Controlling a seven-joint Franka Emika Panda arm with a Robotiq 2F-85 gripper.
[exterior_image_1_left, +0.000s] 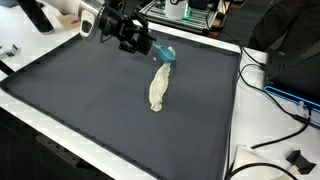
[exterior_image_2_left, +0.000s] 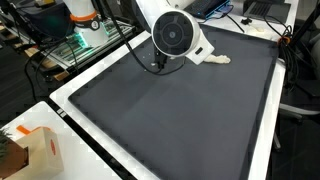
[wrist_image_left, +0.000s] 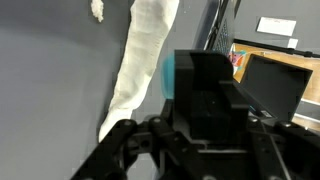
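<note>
One gripper hovers by a teal object at a white cloth's far end; whether it is open cannot be told

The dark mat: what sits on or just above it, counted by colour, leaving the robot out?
Cream: 1, the long cloth
Teal: 1, the small piece by the pincer
White: 1, the tiny scrap
Total: 3
</note>
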